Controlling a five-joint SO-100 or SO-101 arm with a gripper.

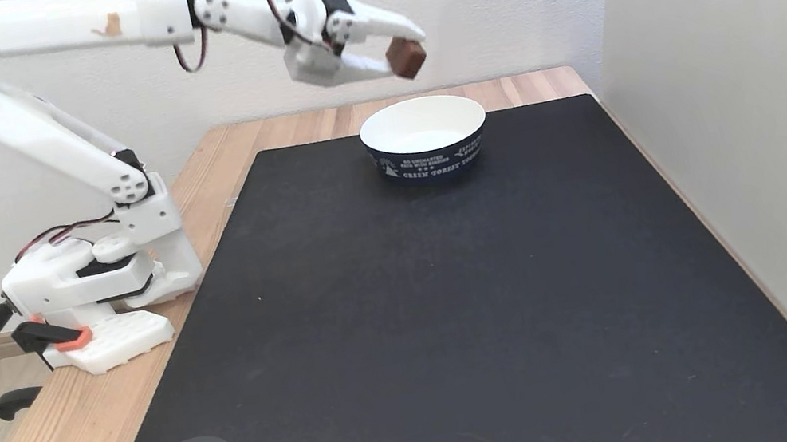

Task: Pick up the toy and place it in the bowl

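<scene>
Here, in the upper centre of the fixed view, the toy (406,57) is pinched at the tips of the gripper (402,49) above the bowl (425,136) (empty), so a drop could be bounced past the rim.

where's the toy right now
In the fixed view the toy is held in the air between the gripper fingertips, above the bowl at the far end of the black mat.

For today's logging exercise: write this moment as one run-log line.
phase: carry | pincer: shut on toy | toy: held in the air above bowl | bowl: white inside bare, on black mat
</scene>
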